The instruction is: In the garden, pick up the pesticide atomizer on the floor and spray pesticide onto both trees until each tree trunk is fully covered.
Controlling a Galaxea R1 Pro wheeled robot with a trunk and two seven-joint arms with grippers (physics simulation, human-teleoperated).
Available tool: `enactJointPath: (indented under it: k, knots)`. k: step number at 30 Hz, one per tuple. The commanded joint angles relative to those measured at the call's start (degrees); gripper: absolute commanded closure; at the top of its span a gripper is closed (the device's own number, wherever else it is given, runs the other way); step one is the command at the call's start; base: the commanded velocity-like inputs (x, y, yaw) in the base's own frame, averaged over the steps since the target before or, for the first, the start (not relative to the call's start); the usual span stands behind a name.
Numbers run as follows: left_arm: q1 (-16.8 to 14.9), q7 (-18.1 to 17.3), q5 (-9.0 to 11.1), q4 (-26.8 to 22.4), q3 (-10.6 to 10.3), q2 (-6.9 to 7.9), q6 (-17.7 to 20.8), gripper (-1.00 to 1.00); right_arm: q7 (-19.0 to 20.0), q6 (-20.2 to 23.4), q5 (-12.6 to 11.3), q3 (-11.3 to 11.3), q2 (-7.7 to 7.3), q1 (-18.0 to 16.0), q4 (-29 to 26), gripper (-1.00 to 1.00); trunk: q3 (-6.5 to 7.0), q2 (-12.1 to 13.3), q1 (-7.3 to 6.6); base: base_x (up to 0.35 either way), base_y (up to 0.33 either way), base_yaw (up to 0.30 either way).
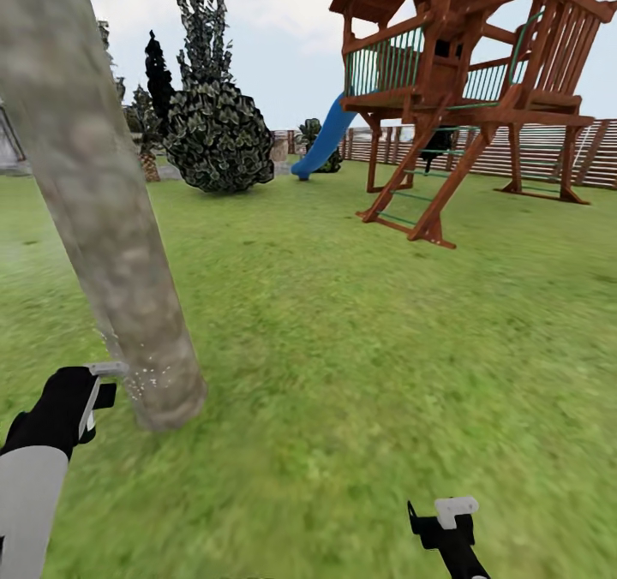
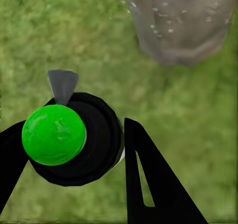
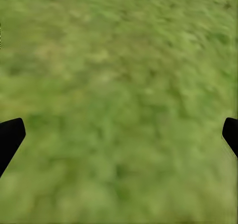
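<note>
A thick, mottled grey-brown tree trunk leans across the left of the head view, its base standing in the grass of the garden. My left gripper is shut on the pesticide atomizer, a black bottle with a bright green cap and a grey nozzle pointing at the foot of the trunk from close by. Tiny white specks of pesticide dot the bark near the base. My right gripper hangs low at the right over bare grass, open and holding nothing.
A reddish-brown wooden play tower with a blue slide stands at the back right. A dark leafy bush sits at the back centre. A slatted fence closes the lawn behind. Open grass spreads to the right of the trunk.
</note>
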Motion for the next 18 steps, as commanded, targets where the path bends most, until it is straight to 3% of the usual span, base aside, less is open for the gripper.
enactJointPath:
  k: [1, 6, 18]
  knots:
    - [-0.08, 0.03, -0.06, -0.05, 0.06, -0.03, 0.24, 1.00, -0.45, -0.09, 0.61, -0.01, 0.00, -0.02, 0.03, -1.00, -0.05, -0.02, -0.01, 0.001, -0.269, 0.265]
    - [-0.08, 0.03, -0.06, -0.05, 0.06, -0.03, 0.24, 1.00, -0.45, -0.09, 0.60, -0.01, 0.00, -0.02, 0.03, -1.00, -0.05, -0.02, -0.01, 0.000, -0.269, 0.234]
    - [-0.13, 0.00, -0.24, -0.05, 0.06, -0.03, 0.24, 1.00, -0.45, -0.09, 0.61, -0.01, 0.00, -0.02, 0.03, -1.00, -0.05, -0.02, -0.01, 0.088, -0.269, 0.010]
